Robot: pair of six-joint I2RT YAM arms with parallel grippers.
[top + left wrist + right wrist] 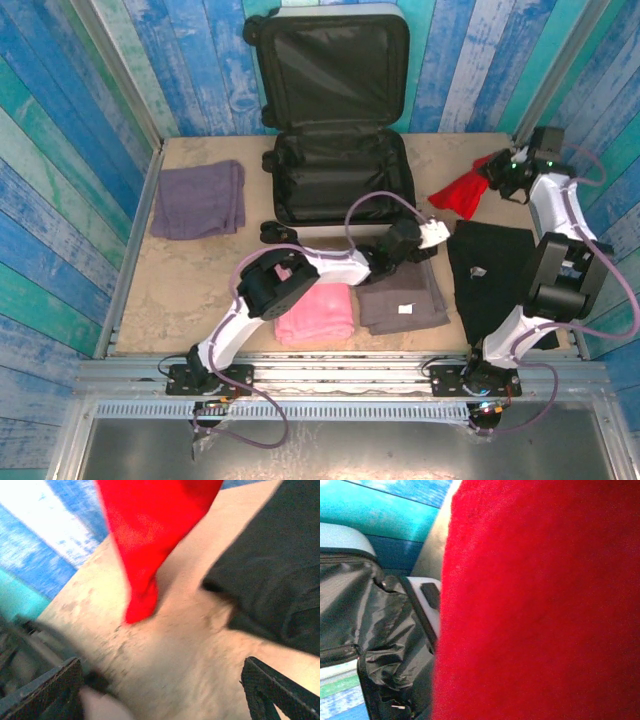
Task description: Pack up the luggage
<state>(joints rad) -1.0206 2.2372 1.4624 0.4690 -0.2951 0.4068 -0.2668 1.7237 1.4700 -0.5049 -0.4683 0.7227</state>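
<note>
- Red cloth pinched in right gripper, mostly lifted.
- Left gripper spread wide, empty.
- Next, likely: carry over open luggage, then release.

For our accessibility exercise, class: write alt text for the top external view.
An open white suitcase lies at the back of the table; the right gripper holds a red cloth beside it. The left gripper hovers open; a purple towel, pink towel, grey towel and black garment lie around.
</note>
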